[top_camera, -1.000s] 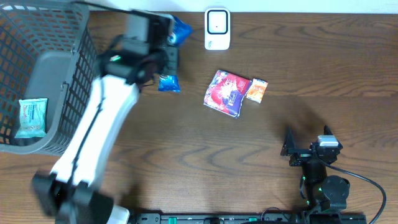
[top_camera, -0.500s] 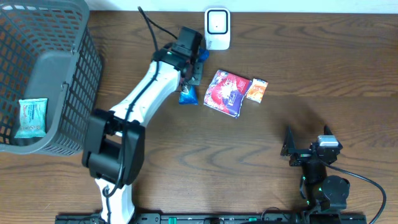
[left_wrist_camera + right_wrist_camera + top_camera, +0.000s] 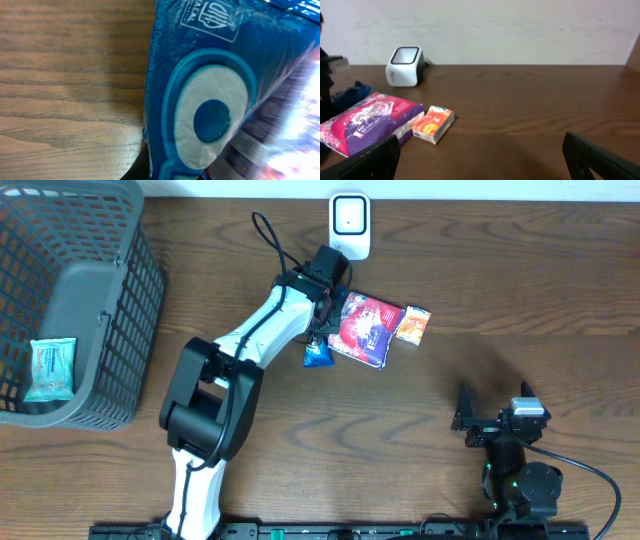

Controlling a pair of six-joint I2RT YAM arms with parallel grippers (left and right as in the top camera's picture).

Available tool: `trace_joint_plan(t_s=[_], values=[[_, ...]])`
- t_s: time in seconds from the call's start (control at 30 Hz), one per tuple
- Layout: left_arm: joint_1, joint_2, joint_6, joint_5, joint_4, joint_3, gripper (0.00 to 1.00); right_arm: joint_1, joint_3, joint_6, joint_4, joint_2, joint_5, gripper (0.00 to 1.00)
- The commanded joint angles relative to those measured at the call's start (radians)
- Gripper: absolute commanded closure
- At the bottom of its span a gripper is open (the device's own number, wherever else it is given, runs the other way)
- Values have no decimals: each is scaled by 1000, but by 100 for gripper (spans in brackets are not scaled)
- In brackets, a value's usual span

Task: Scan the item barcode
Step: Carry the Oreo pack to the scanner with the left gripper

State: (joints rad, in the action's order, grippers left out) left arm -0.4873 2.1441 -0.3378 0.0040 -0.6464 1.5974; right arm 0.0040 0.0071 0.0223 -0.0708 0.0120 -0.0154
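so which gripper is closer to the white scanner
Left. The left gripper, shut on a blue packet, is just in front of the scanner; the right gripper sits open, far off to the front right.

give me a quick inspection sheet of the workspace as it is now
surface: wooden table, nothing spilled seen
job's things: blue packet in the left gripper, near the white scanner
clutter: pink packet, orange pack, grey basket holding a wipes pack
grippers: left gripper shut on the blue packet; right gripper open, empty
cables: black cable looping behind the left gripper; second cable at the near right edge
surroundings: pale wall behind the table
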Motion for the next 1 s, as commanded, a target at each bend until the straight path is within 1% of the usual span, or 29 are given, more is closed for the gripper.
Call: trace_joint_plan(t_s=[0.0, 0.13, 0.23, 0.47, 0.53, 0.63, 0.73, 0.83, 0.9, 0.97], values=[[1, 27, -17, -5, -8, 3, 93, 3, -2, 14, -4, -6, -9, 1], [-18, 25, -21, 87, -15, 3, 93, 3, -2, 14, -4, -6, -9, 1], [-38, 25, -48, 150, -14, 3, 93, 3, -2, 14, -4, -6, -9, 1], [-85, 14, -249, 154, -8, 5, 93, 3, -2, 14, -4, -6, -9, 1], [-92, 5, -270, 170, 6, 6, 93, 3, -2, 14, -4, -6, -9, 1], [-93, -8, -270, 219, 37, 6, 93, 3, -2, 14, -4, -6, -9, 1], [-92, -20, -262, 232, 59, 10, 93, 3, -2, 14, -4, -6, -9, 1], [-89, -22, -193, 231, 58, 24, 92, 3, -2, 14, -4, -6, -9, 1], [-84, -22, -140, 206, 56, 29, 92, 3, -2, 14, -4, -6, -9, 1], [-77, -22, -134, 117, 42, 29, 92, 3, -2, 14, -4, -6, -9, 1]])
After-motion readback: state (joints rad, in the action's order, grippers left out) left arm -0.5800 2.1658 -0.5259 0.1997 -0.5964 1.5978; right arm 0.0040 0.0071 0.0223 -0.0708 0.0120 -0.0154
